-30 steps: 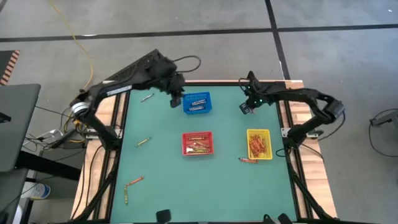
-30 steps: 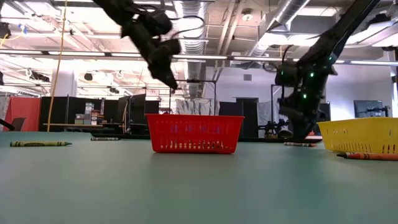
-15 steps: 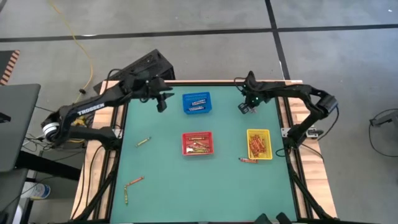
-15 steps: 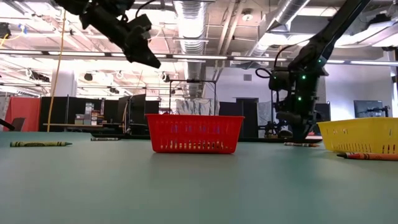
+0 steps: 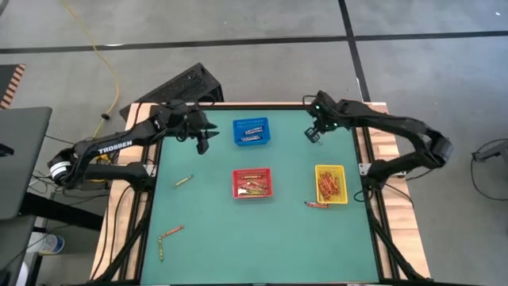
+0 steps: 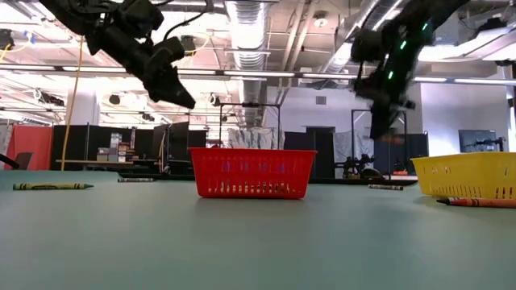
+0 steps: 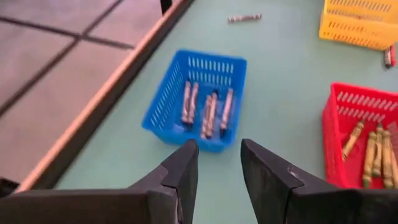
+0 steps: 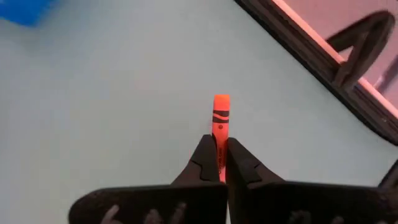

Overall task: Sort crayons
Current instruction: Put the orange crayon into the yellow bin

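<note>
Two arms raised over the table's far side. Right gripper point(image 8: 217, 163) pinches an orange-red crayon point(image 8: 221, 121), lifted off the green table point(image 5: 214, 238) since a second ago; crayon indiscernible from above. Left gripper point(image 7: 216, 163), jaws narrowly parted and empty, has swung left of the blue basket point(image 5: 251, 131), which holds grey crayons point(image 7: 207, 109).

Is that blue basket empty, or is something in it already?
Not empty. The blue basket holds several greyish crayons lying side by side on its floor.
</note>
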You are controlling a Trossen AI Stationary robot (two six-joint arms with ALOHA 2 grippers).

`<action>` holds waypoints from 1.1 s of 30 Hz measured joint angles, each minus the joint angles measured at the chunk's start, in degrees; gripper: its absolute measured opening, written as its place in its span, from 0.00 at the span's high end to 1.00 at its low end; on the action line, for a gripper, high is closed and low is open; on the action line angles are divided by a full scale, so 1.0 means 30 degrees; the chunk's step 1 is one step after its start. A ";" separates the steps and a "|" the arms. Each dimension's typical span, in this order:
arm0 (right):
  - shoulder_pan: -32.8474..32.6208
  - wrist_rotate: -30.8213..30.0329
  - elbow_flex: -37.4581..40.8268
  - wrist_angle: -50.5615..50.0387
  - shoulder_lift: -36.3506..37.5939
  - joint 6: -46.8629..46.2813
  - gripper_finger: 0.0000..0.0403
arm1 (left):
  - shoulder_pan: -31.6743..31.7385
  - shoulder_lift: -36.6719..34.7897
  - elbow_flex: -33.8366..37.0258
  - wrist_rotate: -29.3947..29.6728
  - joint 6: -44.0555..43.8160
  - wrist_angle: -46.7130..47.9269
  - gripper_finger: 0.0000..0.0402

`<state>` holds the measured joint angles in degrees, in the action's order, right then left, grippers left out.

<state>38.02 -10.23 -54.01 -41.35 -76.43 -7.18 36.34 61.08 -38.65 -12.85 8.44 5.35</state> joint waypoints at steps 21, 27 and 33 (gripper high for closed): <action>-1.6311 0.0187 0.0675 -0.8480 0.0863 -2.0035 0.98 | -0.5640 -0.0007 0.0518 0.1482 -0.5335 0.7602 0.73; -1.7911 0.0348 0.0654 -0.9300 -0.0215 -2.2109 0.97 | -0.8069 0.0007 0.1268 0.2807 -0.8191 0.9100 0.73; -1.8147 0.0018 0.0639 -0.9732 -0.0801 -2.2038 0.97 | -0.9855 0.0006 0.1391 0.4456 -1.0737 1.0649 0.73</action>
<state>-16.43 -10.18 -52.10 -70.55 -78.83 -73.29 6.77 61.10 -34.48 0.52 -23.77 37.30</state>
